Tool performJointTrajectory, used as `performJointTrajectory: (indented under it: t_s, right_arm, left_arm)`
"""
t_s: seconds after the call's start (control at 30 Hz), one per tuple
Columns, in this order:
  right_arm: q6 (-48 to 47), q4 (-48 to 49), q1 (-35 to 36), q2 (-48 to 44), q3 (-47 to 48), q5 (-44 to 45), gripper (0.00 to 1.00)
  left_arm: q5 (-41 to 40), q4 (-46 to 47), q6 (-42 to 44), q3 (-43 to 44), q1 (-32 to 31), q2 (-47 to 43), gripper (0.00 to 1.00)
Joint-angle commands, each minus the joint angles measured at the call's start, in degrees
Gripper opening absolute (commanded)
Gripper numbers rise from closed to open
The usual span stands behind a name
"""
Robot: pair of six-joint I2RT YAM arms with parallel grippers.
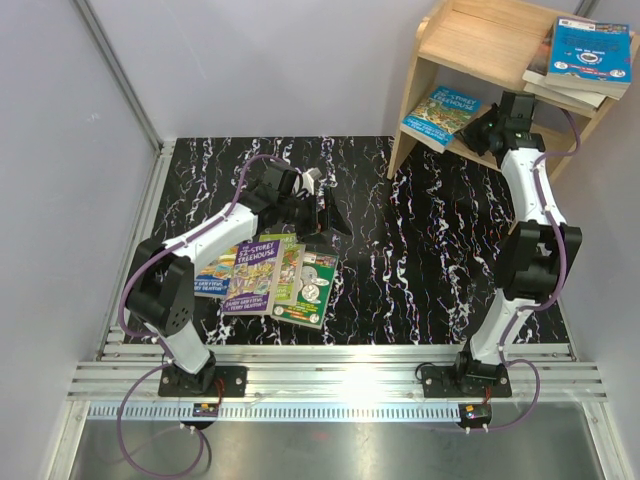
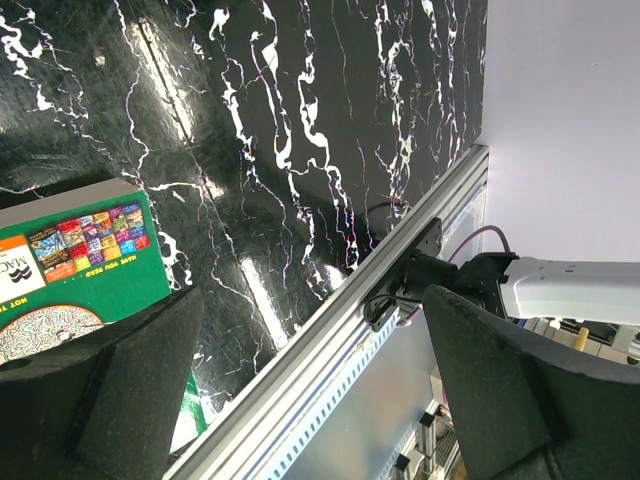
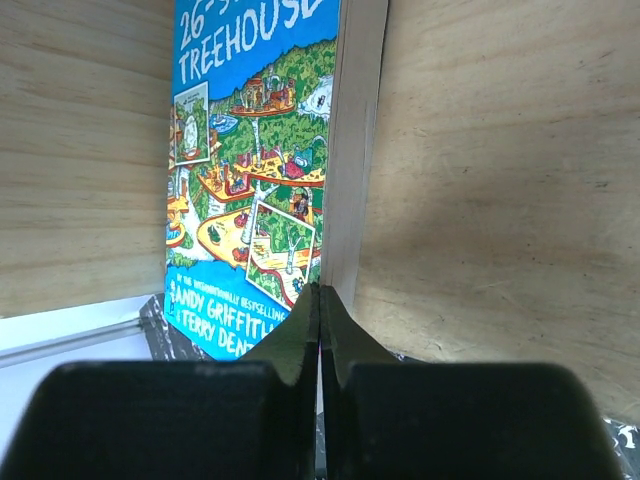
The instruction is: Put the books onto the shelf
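Book (image 3: pixel 250 170) titled "TREEHOUSE", blue cover, on shelf (image 3: pixel 500 180)

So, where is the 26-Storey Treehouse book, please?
Top view, upper right: the Treehouse book sits on the shelf's lower tier, beside the right pincer.

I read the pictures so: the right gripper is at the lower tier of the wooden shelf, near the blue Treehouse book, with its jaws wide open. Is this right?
Not quite. The right gripper is shut, fingers pressed together, as the right wrist view shows. The rest holds: it is at the lower tier of the shelf, near the blue Treehouse book.
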Motion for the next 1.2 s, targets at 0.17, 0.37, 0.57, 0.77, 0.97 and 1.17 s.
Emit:
performJointTrajectory:
  t_s: [0.17, 0.37, 0.57, 0.77, 0.97, 1.17]
  right_arm:
    - [-1.67, -8.13, 3.56, 3.53, 4.97, 2.26, 0.51]
    - [-4.39, -10.86, 3.56, -1.73, 2.18, 8.67, 0.81]
    - [-6.33, -13.24, 3.56, -12.19, -5.55, 17.37, 0.89]
    - [-6.32, -14.29, 5.82, -22.3, -15.91, 15.19, 0.91]
    - [-4.58, -16.15, 14.35, -31.42, -28.73, 13.43, 0.91]
    - [-1.93, -15.7, 15.42, -38.2, -38.7, 10.61, 0.9]
  left_arm:
    - [1.66, 2.25, -0.02, -0.62, 0.34, -0.38, 0.94]
    - [1.04, 1.46, 0.59, -0.7, 0.34, -0.9, 0.94]
    - [-1.94, -2.4, 3.83, 0.35, 0.86, -1.78, 0.97]
    - [-29.15, -20.05, 10.43, 3.34, 1.22, -3.8, 0.99]
    - [-51.33, -32.19, 14.65, 2.11, 1.3, -1.34, 0.99]
    - [-62.05, -34.92, 14.57, 0.26, 1.3, -1.52, 0.99]
